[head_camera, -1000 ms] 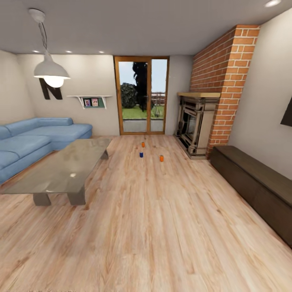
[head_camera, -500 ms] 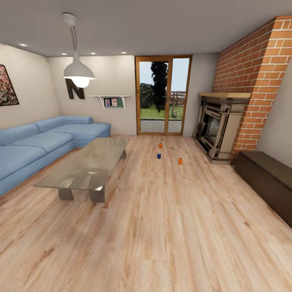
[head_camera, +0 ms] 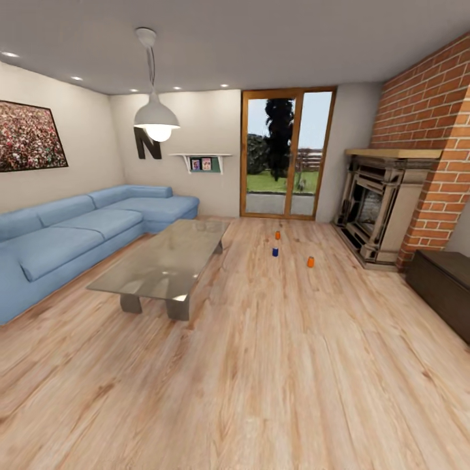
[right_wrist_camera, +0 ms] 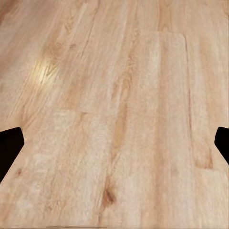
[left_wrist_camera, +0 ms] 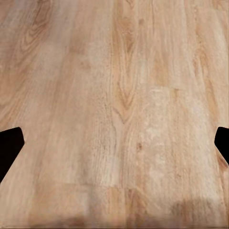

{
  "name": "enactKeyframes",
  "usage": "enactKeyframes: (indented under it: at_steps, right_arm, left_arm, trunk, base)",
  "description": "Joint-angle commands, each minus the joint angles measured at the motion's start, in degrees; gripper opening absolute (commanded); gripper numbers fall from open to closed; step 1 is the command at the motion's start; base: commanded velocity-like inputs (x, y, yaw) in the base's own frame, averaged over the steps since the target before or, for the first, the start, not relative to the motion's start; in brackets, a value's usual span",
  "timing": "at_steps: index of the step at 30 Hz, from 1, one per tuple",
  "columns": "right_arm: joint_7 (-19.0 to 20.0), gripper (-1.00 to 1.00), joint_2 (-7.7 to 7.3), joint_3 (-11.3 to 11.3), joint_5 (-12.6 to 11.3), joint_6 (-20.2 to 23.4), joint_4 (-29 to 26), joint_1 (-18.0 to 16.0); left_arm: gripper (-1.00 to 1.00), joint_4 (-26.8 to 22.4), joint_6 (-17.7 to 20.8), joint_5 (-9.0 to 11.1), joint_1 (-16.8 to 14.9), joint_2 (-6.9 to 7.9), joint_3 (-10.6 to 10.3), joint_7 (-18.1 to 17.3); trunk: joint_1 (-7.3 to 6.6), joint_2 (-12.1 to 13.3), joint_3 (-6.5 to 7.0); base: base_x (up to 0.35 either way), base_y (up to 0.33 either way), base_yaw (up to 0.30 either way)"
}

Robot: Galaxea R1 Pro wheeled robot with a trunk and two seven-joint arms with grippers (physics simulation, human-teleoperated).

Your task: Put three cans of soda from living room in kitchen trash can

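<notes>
Three cans of soda stand on the light wood floor of the living room, far ahead in the head view: an orange can (head_camera: 277, 235) farthest back, a dark blue can (head_camera: 275, 251) just in front of it, and a second orange can (head_camera: 311, 262) to the right, near the fireplace (head_camera: 376, 212). The left gripper (left_wrist_camera: 114, 148) is open over bare floorboards, its dark fingertips (left_wrist_camera: 9, 148) at the picture's sides. Likewise the right gripper (right_wrist_camera: 114, 145) hangs open above bare floor, its fingertips (right_wrist_camera: 9, 145) wide apart. The tash can and the kitchen are out of view.
A glass coffee table (head_camera: 166, 261) stands left of centre, a blue corner sofa (head_camera: 72, 232) behind it. The brick wall (head_camera: 434, 130) and a dark low cabinet (head_camera: 447, 284) line the right side. Glass doors (head_camera: 287, 153) close the far end. A pendant lamp (head_camera: 156, 117) hangs overhead.
The head view has swung to the left: more of the sofa and a wall painting have come into view, while the cans, fireplace and cabinet have shifted right in the picture. The cans themselves have not moved.
</notes>
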Motion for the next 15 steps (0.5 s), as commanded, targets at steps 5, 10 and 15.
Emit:
enactKeyframes:
  at_steps: [5, 10, 15]
  right_arm:
    - [0.0, 1.00, 0.00, 0.0, 0.1, 0.0, 0.0, 0.0]
    - [0.0, 1.00, 0.00, 0.0, 0.1, 0.0, 0.0, 0.0]
    - [0.0, 1.00, 0.00, 0.0, 0.2, 0.0, 0.0, 0.0]
  left_arm:
    - [1.00, 0.0, 0.0, 0.0, 0.0, 0.06, 0.0, 0.0]
    - [1.00, 0.0, 0.0, 0.0, 0.0, 0.03, 0.0, 0.0]
    - [1.00, 0.0, 0.0, 0.0, 0.0, 0.01, 0.0, 0.0]
  trunk:
    - [0.00, 0.0, 0.00]
    - [0.00, 0.0, 0.00]
    - [0.00, 0.0, 0.00]
  base:
    - [-0.206, 0.171, 0.199]
    - [-0.074, 0.253, 0.205]
    - [-0.012, 0.276, 0.207]
